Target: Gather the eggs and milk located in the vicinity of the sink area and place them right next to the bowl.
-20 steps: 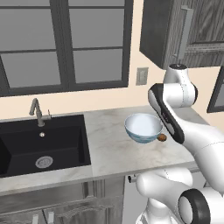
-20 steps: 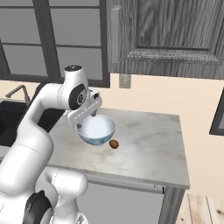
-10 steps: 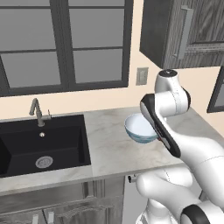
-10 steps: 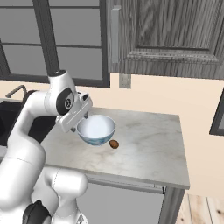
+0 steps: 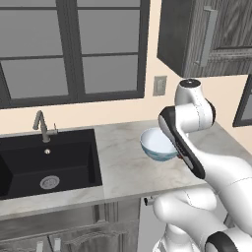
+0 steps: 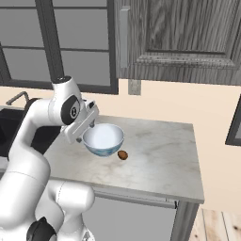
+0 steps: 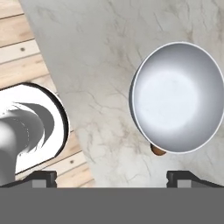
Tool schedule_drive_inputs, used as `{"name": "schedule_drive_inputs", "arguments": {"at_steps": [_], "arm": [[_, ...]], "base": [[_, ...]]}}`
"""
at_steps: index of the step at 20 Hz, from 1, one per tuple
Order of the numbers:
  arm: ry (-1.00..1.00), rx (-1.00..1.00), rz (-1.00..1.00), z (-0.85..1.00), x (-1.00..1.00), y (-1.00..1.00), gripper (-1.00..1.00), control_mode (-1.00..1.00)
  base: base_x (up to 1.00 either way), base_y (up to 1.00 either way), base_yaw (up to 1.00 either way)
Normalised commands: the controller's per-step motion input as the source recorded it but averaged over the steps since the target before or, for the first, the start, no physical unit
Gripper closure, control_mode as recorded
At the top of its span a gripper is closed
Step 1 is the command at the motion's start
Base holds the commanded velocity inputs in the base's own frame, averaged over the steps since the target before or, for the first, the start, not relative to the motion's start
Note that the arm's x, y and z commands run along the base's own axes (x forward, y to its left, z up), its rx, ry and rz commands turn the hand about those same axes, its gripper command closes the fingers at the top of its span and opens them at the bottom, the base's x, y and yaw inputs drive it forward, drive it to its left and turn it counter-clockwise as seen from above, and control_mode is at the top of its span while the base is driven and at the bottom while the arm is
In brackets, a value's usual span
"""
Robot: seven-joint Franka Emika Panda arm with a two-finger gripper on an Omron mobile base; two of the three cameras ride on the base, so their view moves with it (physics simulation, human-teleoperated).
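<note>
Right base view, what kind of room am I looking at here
Most likely a home kitchen. A marble-look counter holds a bowl with a brown egg beside it, dark wood wall cabinets hang above, and the left base view shows a black sink with a metal faucet.

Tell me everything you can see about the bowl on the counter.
The bowl is wide, round and glossy, pale white-blue inside and blue-grey outside, and looks like glazed ceramic. It stands upright and empty on the marble counter, to the right of the black sink. A small brown egg lies on the counter right against its lower outer wall; whether they touch is hard to tell. The open gripper hangs above the counter beside the bowl, holding nothing.
</note>
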Motion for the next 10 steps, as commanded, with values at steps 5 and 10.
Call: {"name": "schedule_drive_inputs", "arguments": {"at_steps": [5, 10], "arm": [[0.0, 0.0, 0.01, 0.0, -0.02, 0.0, -1.0, 1.0], [0.0, 0.0, 0.0, 0.0, 0.0, 0.0, -1.0, 1.0]], "base": [[-0.12, 0.01, 0.03], [-0.22, 0.2, 0.04]]}}
